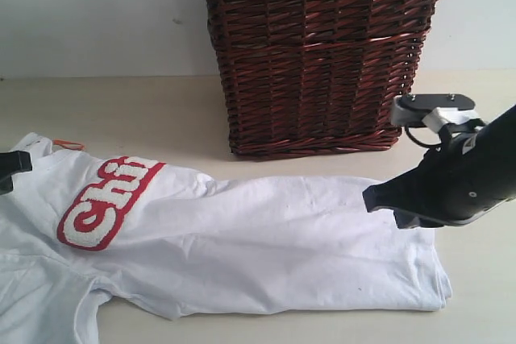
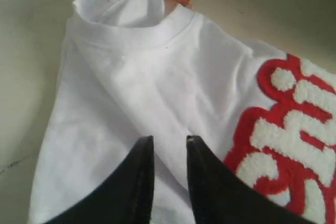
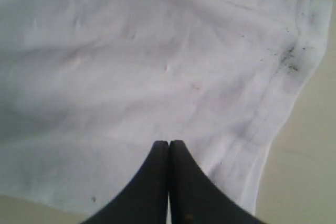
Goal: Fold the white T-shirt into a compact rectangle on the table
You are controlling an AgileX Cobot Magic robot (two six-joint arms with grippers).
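Shirt (image 1: pixel 266 239) lies spread on the table (image 1: pixel 121 110). In the exterior view we see it run from the 9 o'clock edge across the low middle to about 4 o'clock, front up, mostly flat with soft wrinkles, and the cloth runs out of frame at 7 o'clock. Red-outlined lettering (image 1: pixel 105 203) sits slanted on the chest near 9 o'clock, and only the start of the word shows. Orange tag (image 1: pixel 68 144) pokes out by the neck, at 11 o'clock from the lettering, lying on the table. Basket (image 1: pixel 322 54) stands at 12 o'clock, just behind the shirt's far edge; the two do not touch. Left gripper (image 1: pixel 12 165) shows only as a black tip at the 9 o'clock edge, over the shoulder area. In the left wrist view we see its fingers (image 2: pixel 144 182) standing a narrow gap apart with white cloth showing between them. The tips are well above the chest between the collar (image 2: pixel 136 30) and the lettering, and they do not touch the cloth. Right gripper (image 1: pixel 369 197) comes in from 3 o'clock, its tip at the shirt's far edge near the bottom end. In the right wrist view we see its fingers (image 3: pixel 157 182) pressed together with no gap, over the cloth close to the hem (image 3: pixel 273 93) corner. We cannot tell if any cloth is nipped between them. The hem carries dark specks along the stitching and lies flat on the table.
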